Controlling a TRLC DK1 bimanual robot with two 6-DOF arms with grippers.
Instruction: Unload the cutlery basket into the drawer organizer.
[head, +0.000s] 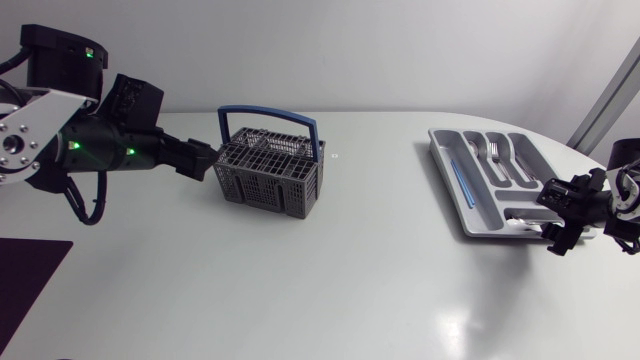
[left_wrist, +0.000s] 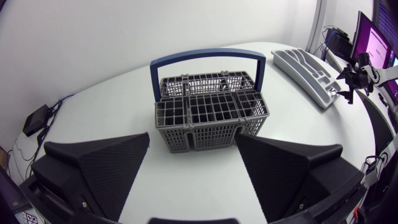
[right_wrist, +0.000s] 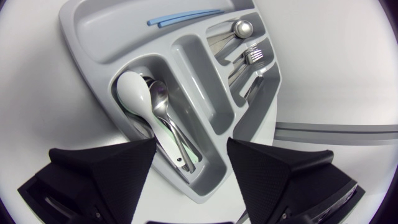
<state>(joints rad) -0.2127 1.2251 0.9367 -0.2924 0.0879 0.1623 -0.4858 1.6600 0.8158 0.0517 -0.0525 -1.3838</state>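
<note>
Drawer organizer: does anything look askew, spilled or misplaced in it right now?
Nothing stands out. In the drawer organizer the spoons lie in two compartments, the forks in another, the blue sticks in the long slot, all inside the rim.

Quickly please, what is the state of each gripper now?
Left gripper: open, empty, in front of the basket.
Right gripper: open, empty, above the organizer.

1. Head view looked down from above on the white table (head: 330, 280);
2. left wrist view faced the blue-handled grey mesh basket (left_wrist: 205, 134) closely, across the table;
3. right wrist view hung close over the grey plastic organizer tray (right_wrist: 93, 43), shared by all three.
</note>
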